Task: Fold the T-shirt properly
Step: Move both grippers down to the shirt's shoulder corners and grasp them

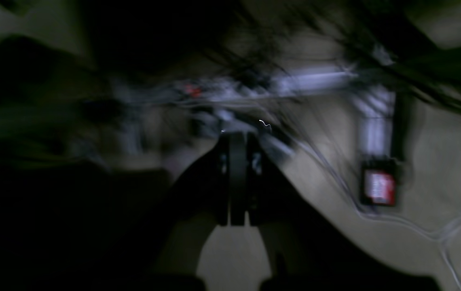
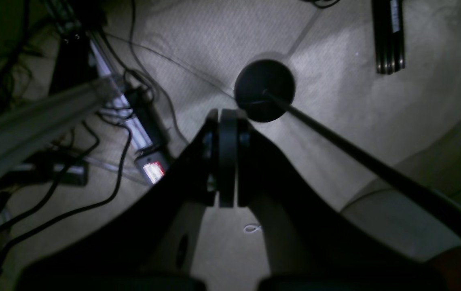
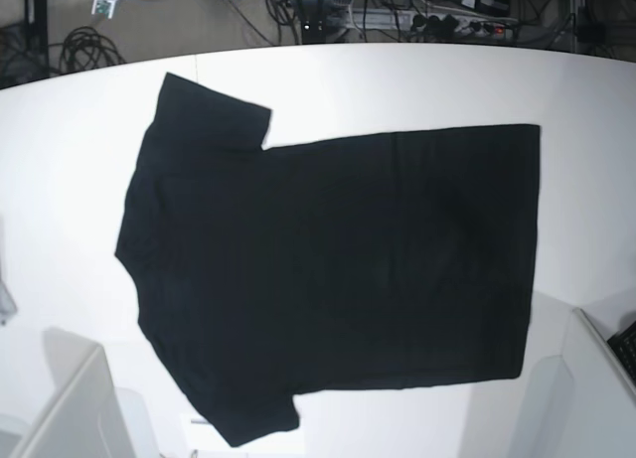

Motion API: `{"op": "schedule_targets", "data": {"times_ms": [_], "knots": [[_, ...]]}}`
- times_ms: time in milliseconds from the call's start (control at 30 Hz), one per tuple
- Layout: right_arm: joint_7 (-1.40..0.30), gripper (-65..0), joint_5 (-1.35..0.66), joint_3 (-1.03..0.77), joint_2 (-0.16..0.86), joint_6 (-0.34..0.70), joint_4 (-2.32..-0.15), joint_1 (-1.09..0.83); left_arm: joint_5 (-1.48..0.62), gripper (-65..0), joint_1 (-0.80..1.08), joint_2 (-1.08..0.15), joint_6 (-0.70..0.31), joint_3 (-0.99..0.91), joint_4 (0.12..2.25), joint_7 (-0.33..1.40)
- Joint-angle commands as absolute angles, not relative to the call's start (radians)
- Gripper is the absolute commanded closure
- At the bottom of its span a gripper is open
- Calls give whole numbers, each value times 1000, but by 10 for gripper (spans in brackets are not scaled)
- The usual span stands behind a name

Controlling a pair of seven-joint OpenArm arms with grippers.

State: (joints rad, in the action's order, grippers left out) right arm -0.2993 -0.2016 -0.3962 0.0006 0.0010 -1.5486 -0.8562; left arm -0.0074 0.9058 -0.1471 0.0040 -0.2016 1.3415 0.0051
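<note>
Left end effector and right end effector both closed, holding nothing, off the surface. T-shirt flat mid-surface, unfolded. Next: grab 1 sleeve edge.

left wrist view: you get heavy motion blur, so the cables and the red-labelled box stay unreadable.
t-shirt: your base view shows a plain black face only; any print or tag is hidden.
arms: neither one shows in your base view.
right wrist view: the black pole runs off the frame's right edge.
</note>
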Motion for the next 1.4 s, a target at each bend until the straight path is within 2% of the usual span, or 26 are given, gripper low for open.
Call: {"op": "schedule_targets", "data": {"times_ms": [0,100,233,467,633,867,933,1067,1100,1167,1233,1300,1367], "knots": [[-297,0,-199,-418,1,1,-1593,-872,-7,0,937,-150,5,-211,1386,-8],[-348,0,-199,-470,-1,1,-1676,-871,-7,0,983,-153,-19,-225,1484,-8],[-395,0,-199,-530,-4,1,-1784,-840,-10,0,1052,-148,-116,-248,1604,2],[-458,0,-199,-542,-39,1,-1962,-763,-243,0,1138,-151,-122,-328,1765,-5],[-506,0,-199,-515,-39,2,-2003,-673,-245,0,1170,-151,-122,-369,1888,-5],[-533,0,-202,-406,-41,2,-2005,-568,-249,0,1107,-148,-122,-415,1929,2],[-533,0,-240,-386,-41,2,-2005,-553,-249,0,1079,-148,-122,-421,1934,2],[-549,0,-438,-407,-30,2,-2005,-536,-251,0,1052,-150,-122,-429,1933,4],[-562,-39,-481,-421,-22,2,-2005,-535,-257,-2,1046,-150,-122,-433,1931,4],[-599,-132,-567,-443,1,2,-2000,-522,-305,-165,1024,-150,-122,-435,1929,4],[-642,-177,-641,-458,22,2,-1997,-512,-374,-303,1007,-153,-122,-437,1926,4],[-677,-195,-700,-473,39,2,-1995,-501,-430,-403,993,-153,-124,-458,1926,4],[-711,-210,-753,-483,58,2,-1992,-483,-493,-476,967,-153,-124,-479,1926,4]]}}
